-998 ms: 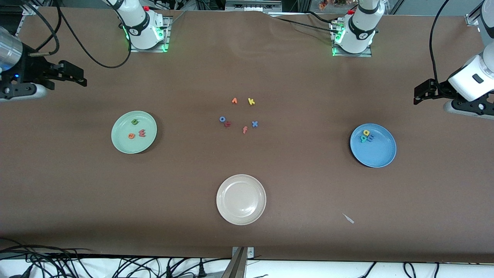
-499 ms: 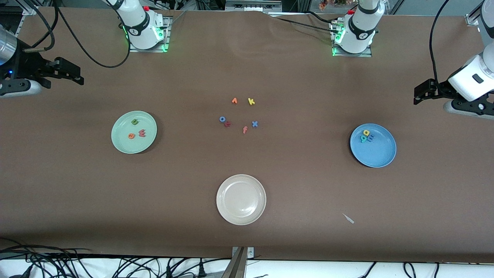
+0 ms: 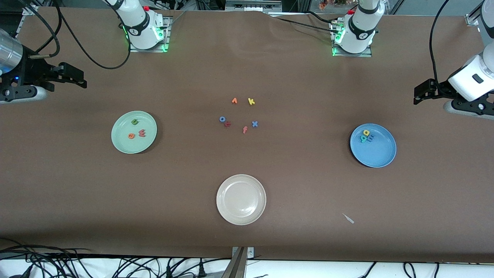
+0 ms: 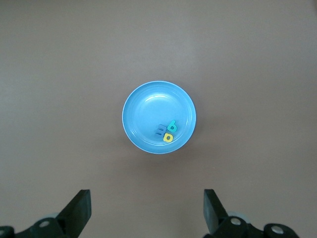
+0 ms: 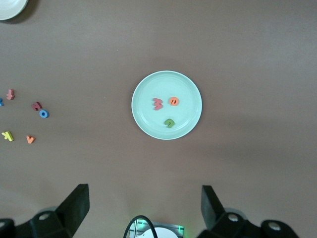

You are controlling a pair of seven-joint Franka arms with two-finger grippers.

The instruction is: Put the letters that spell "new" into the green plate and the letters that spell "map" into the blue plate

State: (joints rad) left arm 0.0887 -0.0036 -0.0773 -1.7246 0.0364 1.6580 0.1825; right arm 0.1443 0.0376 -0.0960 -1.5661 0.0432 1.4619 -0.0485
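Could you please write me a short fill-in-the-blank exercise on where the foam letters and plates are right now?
1. The green n, orange e and pinkish-red w lie in the ____ plate.
2. The yellow a lies in the ____ plate.
3. The cream-white plate holds ____ letters.
4. Both end effectors, left and right, are ____.

Missing words: green; blue; no; open

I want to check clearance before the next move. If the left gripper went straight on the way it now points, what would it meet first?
Probably the bare table. The left gripper, open and empty, points down near the blue plate, which lies just ahead of its fingers rather than between them. Depth is unclear, so the plate's rim could come first.
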